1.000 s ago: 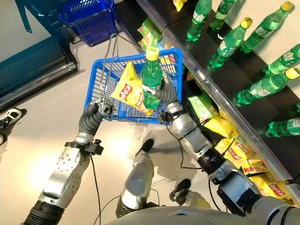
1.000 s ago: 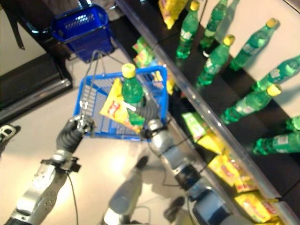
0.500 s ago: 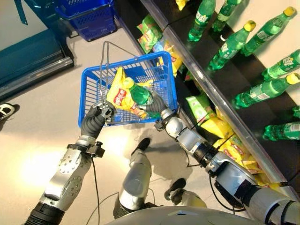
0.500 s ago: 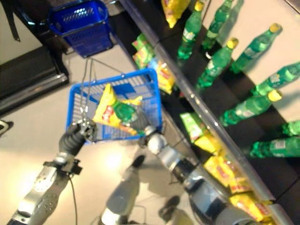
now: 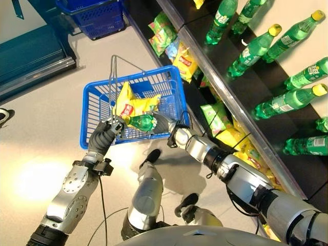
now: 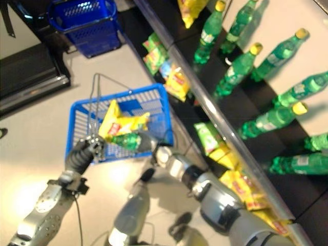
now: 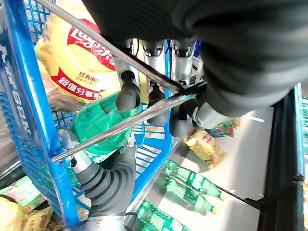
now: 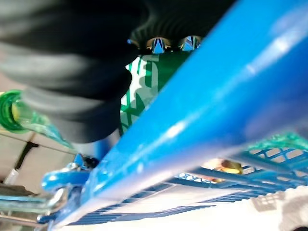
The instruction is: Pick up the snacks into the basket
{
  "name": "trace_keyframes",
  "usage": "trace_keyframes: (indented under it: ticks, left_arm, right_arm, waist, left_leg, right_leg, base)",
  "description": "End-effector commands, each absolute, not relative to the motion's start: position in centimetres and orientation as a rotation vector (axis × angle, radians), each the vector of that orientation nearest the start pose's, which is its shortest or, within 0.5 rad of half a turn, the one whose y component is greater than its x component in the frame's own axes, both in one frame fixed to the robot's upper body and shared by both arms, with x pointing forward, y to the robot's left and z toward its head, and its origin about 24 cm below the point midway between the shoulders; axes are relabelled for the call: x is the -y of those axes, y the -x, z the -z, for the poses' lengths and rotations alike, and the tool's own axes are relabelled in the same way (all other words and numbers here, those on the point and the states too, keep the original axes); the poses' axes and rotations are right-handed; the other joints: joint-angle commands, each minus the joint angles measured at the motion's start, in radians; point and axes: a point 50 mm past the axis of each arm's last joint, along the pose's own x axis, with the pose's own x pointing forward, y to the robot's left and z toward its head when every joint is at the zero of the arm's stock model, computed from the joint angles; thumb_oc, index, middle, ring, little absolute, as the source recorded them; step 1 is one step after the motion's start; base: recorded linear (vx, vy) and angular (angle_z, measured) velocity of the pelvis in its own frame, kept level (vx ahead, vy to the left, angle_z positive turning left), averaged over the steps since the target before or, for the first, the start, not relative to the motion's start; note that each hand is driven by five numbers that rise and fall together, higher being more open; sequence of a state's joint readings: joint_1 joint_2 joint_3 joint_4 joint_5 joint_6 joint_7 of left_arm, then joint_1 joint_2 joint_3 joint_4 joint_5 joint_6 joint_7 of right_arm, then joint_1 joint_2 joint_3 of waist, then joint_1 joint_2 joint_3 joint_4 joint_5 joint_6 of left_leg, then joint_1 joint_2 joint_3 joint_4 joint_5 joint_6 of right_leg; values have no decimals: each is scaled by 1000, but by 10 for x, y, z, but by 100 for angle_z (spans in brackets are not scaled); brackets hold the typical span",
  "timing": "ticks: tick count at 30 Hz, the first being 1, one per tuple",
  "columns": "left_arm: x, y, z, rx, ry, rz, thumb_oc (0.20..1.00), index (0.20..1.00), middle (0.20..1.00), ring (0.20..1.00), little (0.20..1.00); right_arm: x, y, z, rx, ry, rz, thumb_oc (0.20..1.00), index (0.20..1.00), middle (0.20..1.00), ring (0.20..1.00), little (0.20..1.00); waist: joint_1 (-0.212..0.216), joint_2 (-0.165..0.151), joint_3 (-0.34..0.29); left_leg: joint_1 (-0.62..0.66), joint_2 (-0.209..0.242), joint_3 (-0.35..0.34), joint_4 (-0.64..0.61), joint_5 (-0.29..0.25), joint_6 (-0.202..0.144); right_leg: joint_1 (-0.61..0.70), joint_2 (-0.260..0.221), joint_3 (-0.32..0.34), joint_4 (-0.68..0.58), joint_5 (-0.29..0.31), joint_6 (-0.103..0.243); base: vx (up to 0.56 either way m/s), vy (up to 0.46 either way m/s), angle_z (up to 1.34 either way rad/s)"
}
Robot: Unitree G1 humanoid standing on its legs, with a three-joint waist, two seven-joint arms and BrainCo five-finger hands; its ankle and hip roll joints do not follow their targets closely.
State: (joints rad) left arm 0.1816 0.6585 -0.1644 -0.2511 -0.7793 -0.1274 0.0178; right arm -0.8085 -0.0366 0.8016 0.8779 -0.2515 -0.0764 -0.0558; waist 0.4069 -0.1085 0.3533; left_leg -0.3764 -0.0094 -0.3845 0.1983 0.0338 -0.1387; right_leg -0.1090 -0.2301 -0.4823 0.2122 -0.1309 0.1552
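right hand (image 5: 163, 123) grips green bottle (image 5: 142, 122) inside blue basket (image 5: 90, 96).

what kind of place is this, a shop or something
Most likely a shop or a mock-up of one: shelves hold rows of green soda bottles and snack bags, and a blue shopping basket is being filled.

left hand (image 5: 104, 134) clenched, right hand (image 5: 163, 123) gripping

Silver-grey arms, dark ribbed wrist covers
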Motion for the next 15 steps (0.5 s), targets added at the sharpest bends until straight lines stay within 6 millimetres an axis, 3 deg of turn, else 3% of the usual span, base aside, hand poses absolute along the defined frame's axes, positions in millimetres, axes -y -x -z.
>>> trace_keyframes:
  ticks: [1,2,5,6,7,8,15]
  left_arm:
    - [-187,-208,-193,673,291,443,200,200,200,200,200]
    - [-187,-208,-192,669,291,437,200,200,200,200,200]
    - [-187,-208,-191,664,284,432,200,200,200,200,200]
    - [-187,-208,-191,664,284,432,200,200,200,200,200]
    - [-187,-208,-191,664,284,432,200,200,200,200,200]
    - [-187,-208,-191,662,279,427,200,200,200,200,200]
    - [-188,-209,-187,645,287,403,200,200,200,200,200]
  right_arm:
    - [-41,-316,-51,164,951,-866,200,200,200,200,200]
    - [-40,-315,-47,145,957,-872,391,391,391,391,391]
    - [-36,-315,-42,122,960,-866,454,454,454,454,454]
    - [-35,-315,-41,114,960,-863,570,570,570,570,570]
    - [-35,-315,-41,114,960,-863,570,570,570,570,570]
    - [-34,-315,-39,103,951,-855,1000,1000,1000,1000,1000]
    - [-28,-318,-36,74,945,-829,1000,1000,1000,1000,1000]
  waist:
    - [15,-13,-18]
    - [14,-15,-16]
    - [9,-17,-14]
    - [8,-19,-14]
    - [8,-19,-14]
    - [5,-21,-14]
    - [-6,-22,-21]
  left_leg:
    - [8,-24,30,5,-18,81]
    - [7,-24,32,5,-18,82]
    - [9,-23,35,3,-19,84]
    - [10,-21,38,0,-18,84]
    - [10,-21,38,0,-18,84]
    - [10,-19,40,-3,-17,85]
    - [15,-18,49,-9,-19,90]
  right_leg:
    - [-30,3,16,-19,129,6]
    - [-33,3,18,-19,130,5]
    - [-36,4,19,-22,135,6]
    - [-36,5,21,-25,139,8]
    - [-36,5,21,-25,139,8]
    - [-37,5,24,-30,143,8]
    - [-41,3,33,-37,149,10]
  base:
    - [0,0,0]
    - [0,0,0]
    - [0,0,0]
    - [0,0,0]
    - [0,0,0]
    - [0,0,0]
    - [-2,10,-2]
